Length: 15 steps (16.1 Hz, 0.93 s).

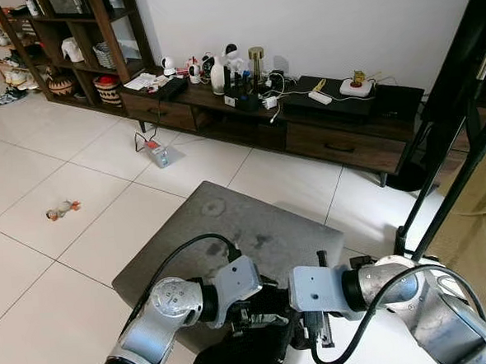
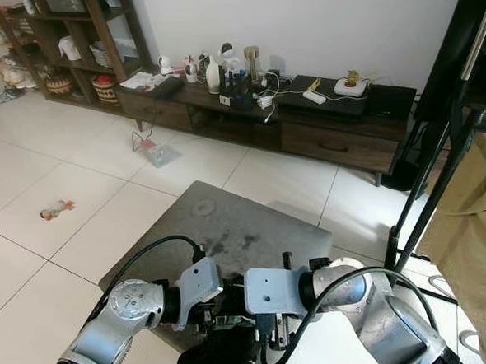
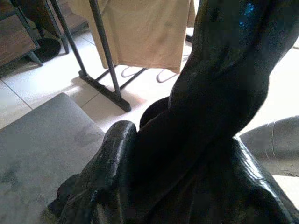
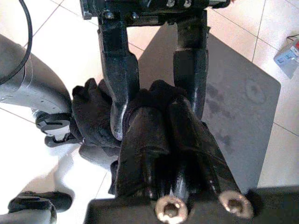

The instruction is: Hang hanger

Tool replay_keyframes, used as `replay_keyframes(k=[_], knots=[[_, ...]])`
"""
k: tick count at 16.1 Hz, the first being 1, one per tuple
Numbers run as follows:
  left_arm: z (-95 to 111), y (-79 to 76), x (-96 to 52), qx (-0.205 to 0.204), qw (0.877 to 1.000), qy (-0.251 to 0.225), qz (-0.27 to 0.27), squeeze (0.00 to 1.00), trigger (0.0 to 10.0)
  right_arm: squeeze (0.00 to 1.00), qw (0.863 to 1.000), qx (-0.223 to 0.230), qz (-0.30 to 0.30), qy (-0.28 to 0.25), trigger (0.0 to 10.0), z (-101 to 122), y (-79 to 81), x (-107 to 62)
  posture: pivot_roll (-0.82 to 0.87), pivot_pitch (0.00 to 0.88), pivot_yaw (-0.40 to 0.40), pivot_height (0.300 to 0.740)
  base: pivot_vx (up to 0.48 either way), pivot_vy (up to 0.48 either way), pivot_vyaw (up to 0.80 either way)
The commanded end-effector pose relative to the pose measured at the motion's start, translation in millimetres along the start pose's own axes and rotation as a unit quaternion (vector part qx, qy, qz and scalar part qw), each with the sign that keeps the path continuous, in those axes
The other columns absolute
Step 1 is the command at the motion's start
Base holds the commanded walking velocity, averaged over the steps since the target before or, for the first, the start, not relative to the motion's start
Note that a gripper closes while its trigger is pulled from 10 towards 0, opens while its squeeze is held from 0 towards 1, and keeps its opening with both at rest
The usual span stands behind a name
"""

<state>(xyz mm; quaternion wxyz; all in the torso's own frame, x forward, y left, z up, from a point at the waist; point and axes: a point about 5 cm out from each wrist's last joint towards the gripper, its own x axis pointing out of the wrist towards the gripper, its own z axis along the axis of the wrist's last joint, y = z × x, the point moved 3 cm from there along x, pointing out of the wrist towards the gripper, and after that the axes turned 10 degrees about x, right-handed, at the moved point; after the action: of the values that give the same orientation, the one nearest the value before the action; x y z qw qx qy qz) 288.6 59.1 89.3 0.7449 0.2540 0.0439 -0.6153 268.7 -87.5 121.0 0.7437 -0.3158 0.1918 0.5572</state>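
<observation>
My two arms meet low in front of me, above the near edge of a grey table top that stands above the white tiled floor (image 1: 77, 167). Between them hangs a bunched black garment (image 1: 237, 351), and both grippers are in it. My left gripper (image 4: 154, 70) has its two black fingers (image 4: 119, 70) open wide around the cloth; the right wrist view shows a fold of the garment between them. My right gripper (image 4: 173, 140) comes at the same bunch from the opposite side, its fingers narrow and wrapped in the dark cloth, gripping it. I cannot make out a hanger in the bundle; if one is inside, the cloth hides it.

To my right stands a black clothes rack (image 1: 442, 194) with a tan cloth (image 1: 476, 217) draped from it, its foot resting on the tiles just beside the table. Across the room a low dark wooden cabinet (image 1: 339, 139) runs along the white wall, crowded with bottles, small cameras and cables. No writing on any of them is large enough to read.
</observation>
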Motion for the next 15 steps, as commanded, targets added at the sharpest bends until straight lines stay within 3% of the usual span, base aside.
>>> replay_keyframes(k=[1, 15], knots=[[1.4, 4.7, -2.2, 0.0, 1.0, -0.006, 0.008, 0.0, 0.0, 0.0, 0.999, -0.025, 0.004, -0.036, 0.0, 20.1, 1.6, -3.6, -0.06, 0.103, 0.051, 0.74, 0.0, 0.0, 0.0], [2.4, 10.0, -7.9, -0.012, 0.999, -0.016, 0.029, 0.0, 0.0, 0.0, 0.999, -0.017, -0.009, -0.037, 0.0, 17.5, -1.4, -3.3, -0.05, 0.071, 0.054, 0.74, 0.0, 0.0, 0.0]])
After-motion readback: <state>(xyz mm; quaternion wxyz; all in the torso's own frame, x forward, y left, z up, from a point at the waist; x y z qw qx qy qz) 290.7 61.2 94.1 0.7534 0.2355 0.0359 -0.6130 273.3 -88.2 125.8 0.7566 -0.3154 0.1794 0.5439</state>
